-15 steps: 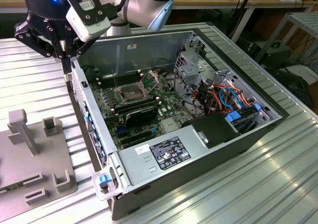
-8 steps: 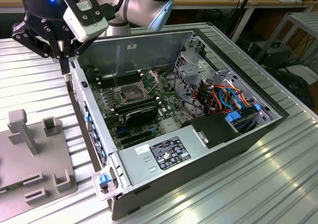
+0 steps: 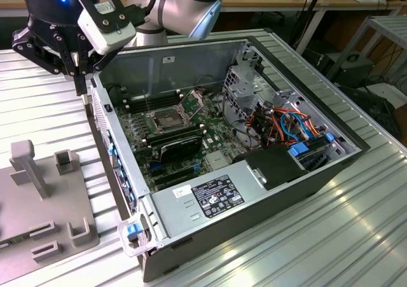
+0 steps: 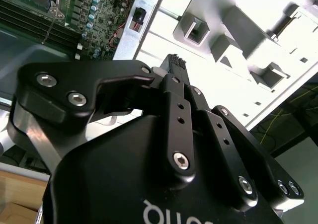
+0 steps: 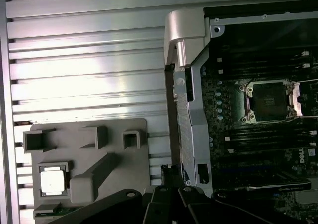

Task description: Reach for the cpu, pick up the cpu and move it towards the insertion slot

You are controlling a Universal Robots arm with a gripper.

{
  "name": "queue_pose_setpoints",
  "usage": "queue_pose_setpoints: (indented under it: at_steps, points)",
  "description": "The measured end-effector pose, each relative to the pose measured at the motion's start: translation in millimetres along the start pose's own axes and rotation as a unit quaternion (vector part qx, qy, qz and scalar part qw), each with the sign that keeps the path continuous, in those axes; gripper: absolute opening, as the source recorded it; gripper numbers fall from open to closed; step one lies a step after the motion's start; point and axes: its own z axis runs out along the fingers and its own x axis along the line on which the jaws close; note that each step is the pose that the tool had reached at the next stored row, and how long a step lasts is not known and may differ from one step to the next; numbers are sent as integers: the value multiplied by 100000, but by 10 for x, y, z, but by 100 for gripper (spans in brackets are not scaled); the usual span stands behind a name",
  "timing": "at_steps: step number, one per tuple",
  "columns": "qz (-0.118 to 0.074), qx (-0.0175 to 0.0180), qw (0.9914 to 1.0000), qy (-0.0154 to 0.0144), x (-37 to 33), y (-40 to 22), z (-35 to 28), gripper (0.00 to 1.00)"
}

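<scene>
The gripper [image 3: 81, 83], its jaws closed together on nothing, hangs just outside the wall of the open computer case [image 3: 254, 217], while the cpu [image 5: 53, 179] lies flat on the grey holder plate [image 5: 131, 159], well apart from the insertion slot [image 5: 268, 102] inside the case.

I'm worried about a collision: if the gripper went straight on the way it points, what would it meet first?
The gripper points down: likely the computer case at its wall edge, or the slatted table right beside it; depth is unclear.
</scene>
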Motion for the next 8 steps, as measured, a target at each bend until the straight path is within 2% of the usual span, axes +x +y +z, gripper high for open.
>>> queue_pose_setpoints:
  at_steps: [8]
  points:
    - [5, 7, 100000, 37, 39, -3, 2, 11]
